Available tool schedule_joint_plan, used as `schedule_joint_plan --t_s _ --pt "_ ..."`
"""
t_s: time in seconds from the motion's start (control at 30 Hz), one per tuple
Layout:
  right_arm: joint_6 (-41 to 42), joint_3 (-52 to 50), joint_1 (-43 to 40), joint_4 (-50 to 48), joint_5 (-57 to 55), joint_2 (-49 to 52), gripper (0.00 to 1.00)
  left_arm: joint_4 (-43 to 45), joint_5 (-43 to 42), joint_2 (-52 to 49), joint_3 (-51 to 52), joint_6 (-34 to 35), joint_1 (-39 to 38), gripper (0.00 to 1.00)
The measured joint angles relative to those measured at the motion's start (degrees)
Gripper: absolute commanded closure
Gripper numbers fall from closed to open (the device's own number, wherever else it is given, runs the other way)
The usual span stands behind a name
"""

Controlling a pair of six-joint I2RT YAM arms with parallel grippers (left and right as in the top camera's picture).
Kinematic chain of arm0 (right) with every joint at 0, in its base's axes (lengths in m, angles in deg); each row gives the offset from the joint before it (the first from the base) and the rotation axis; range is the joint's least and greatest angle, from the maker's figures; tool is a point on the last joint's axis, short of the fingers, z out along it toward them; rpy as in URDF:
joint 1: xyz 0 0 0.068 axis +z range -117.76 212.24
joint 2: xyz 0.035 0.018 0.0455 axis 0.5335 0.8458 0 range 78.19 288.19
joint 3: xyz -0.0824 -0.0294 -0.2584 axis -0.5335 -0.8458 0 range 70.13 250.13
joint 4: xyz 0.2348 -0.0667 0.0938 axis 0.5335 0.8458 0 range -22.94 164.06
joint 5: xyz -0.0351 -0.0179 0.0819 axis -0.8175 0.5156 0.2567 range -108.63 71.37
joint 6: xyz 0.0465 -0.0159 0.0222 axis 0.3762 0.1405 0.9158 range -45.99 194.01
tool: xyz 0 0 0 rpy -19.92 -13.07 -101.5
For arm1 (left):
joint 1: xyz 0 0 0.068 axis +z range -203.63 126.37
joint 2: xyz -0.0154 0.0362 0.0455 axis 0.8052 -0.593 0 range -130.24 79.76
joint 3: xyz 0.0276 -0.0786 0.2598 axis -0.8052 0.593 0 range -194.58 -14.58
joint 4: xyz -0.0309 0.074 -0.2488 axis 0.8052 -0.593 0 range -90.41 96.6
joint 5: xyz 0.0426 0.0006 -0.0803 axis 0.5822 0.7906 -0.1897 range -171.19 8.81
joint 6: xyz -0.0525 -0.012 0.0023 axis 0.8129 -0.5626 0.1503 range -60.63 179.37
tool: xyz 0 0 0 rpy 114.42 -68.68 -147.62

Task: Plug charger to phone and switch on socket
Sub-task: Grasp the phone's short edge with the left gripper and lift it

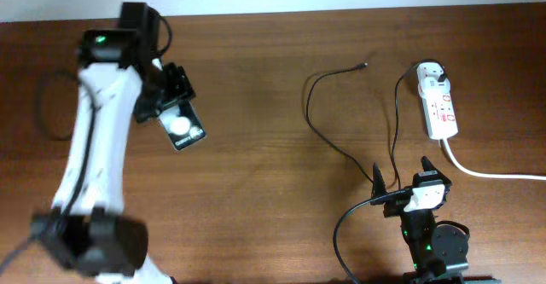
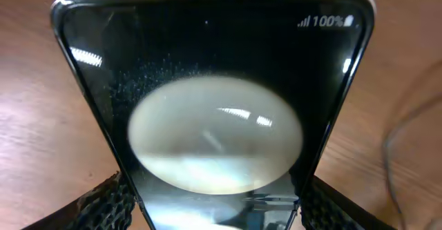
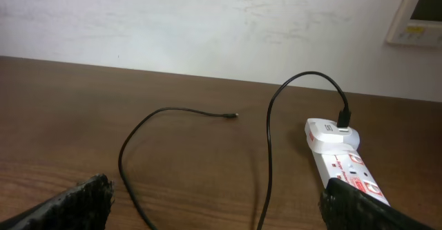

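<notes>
Tabletop [image 1: 256, 207] of brown wood spans most of the overhead view. On its left side the white left arm [image 1: 85, 156] reaches up the table, and the left gripper [image 1: 168, 99] pinches one end of the phone [image 1: 182, 128]. In the left wrist view its fingers [image 2: 103, 206] press against both edges of the phone [image 2: 214, 85]. The glossy black face shows a pale oval and reads "100%" beside signal bars in its top corner.

Well apart, at the right edge, lies the white socket [image 1: 441, 107], with red marks too small to read and a thick white cord [image 1: 490, 174] leaving its near end. The charger [image 1: 309, 105] runs from a white adapter on the socket's far end. Its black cable loops across the table, and its tip [image 1: 365, 64] lies loose, far from the phone.

The right gripper [image 1: 402, 175] sits near the front edge, its fingers [image 3: 83, 202] spread wide and holding nothing.
</notes>
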Motion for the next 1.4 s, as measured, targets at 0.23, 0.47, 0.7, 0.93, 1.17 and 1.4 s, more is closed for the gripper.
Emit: schedule_joint_plan --t_s 0.23,0.47,0.7,0.93,1.17,1.4 --pt "0.0 0.0 0.0 0.02 0.0 0.0 0.01 -10.14 6.1 23.98 -0.28 -0.98 0.0 0.44" --pt "0.02 0.0 0.0 0.02 0.0 0.0 0.01 -14.32 8.96 44.7 3.61 0.22 0.0 0.46" --pt "0.02 0.0 0.0 0.0 -0.2 0.02 0.01 7.32 1.88 51.49 35.26 3.89 0.0 0.44" --pt "0.02 0.0 0.0 0.0 -0.2 0.0 0.01 26.73 -16.48 29.18 46.34 4.39 0.0 0.46" --pt "0.0 0.0 0.0 0.02 -0.17 0.0 0.01 28.46 -49.81 10.34 46.36 -1.33 -0.07 0.5" --pt "0.02 0.0 0.0 0.02 -0.2 0.0 0.01 28.44 -71.47 10.34 46.36 -2.69 -0.07 0.5"
